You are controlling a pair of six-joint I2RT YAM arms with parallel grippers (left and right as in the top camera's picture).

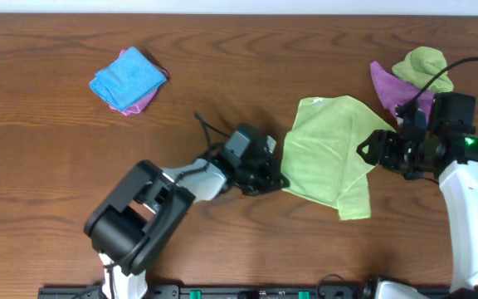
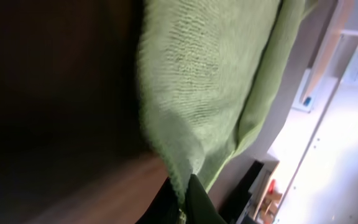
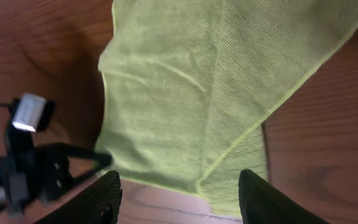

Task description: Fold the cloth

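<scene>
A lime green cloth [image 1: 330,154] lies partly folded on the wooden table, right of centre. My left gripper [image 1: 274,176] is shut on the cloth's near left corner; the wrist view shows green fabric [image 2: 204,81] pinched between the dark fingers [image 2: 185,202]. My right gripper [image 1: 370,151] is open and empty, above the cloth's right edge. Its wrist view looks across the cloth [image 3: 197,93], with both fingers wide apart [image 3: 179,199] over the near edge.
A folded blue cloth on a pink one [image 1: 128,80] sits at the back left. A purple cloth [image 1: 392,87] and another green cloth [image 1: 424,66] lie at the back right, by the right arm. Black cables run near the left wrist.
</scene>
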